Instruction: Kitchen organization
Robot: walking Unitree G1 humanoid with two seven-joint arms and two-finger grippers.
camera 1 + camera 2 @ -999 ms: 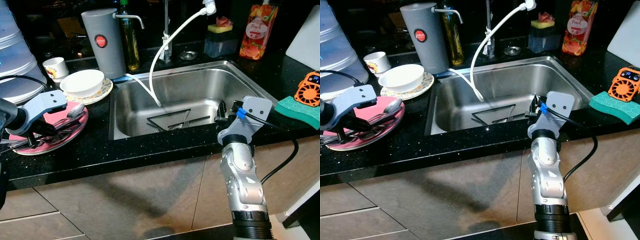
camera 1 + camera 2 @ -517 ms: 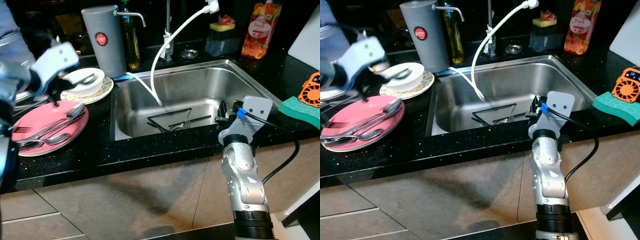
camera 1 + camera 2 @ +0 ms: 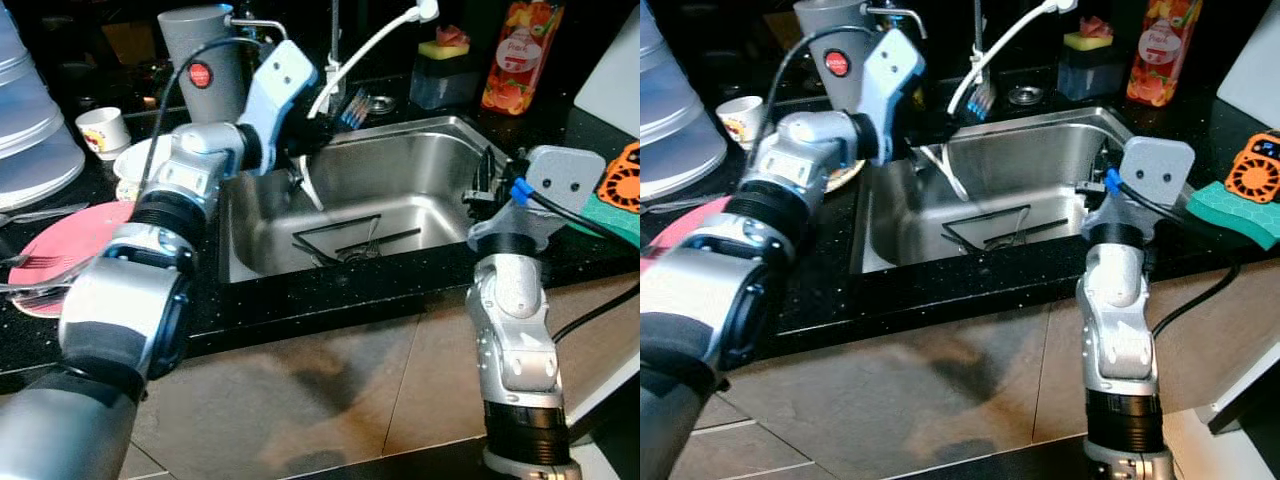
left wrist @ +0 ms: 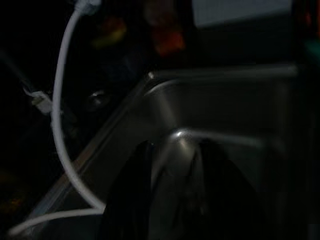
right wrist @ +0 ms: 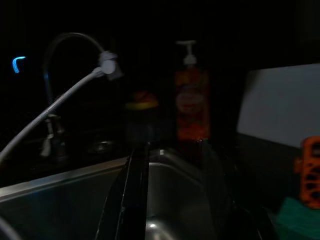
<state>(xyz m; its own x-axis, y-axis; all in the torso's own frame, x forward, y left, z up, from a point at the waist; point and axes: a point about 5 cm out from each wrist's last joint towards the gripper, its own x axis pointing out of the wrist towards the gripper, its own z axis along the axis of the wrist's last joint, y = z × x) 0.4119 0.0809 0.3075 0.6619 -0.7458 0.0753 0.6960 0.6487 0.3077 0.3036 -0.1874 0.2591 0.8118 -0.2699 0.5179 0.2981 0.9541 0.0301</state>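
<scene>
Silver left pincer [image 3: 345,108] swung from plate [image 3: 60,245] over sink [image 3: 440,195].

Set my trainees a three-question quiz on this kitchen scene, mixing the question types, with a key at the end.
1. True or false: the left gripper, holding cutlery, hangs over the sink.
2. What lies on the counter just beyond the right gripper? A. green sponge B. white bowl C. glass jar
3. Fill in: the plate on the counter left of the sink is ___ in colour.
Key: 1 true; 2 A; 3 pink.
</scene>
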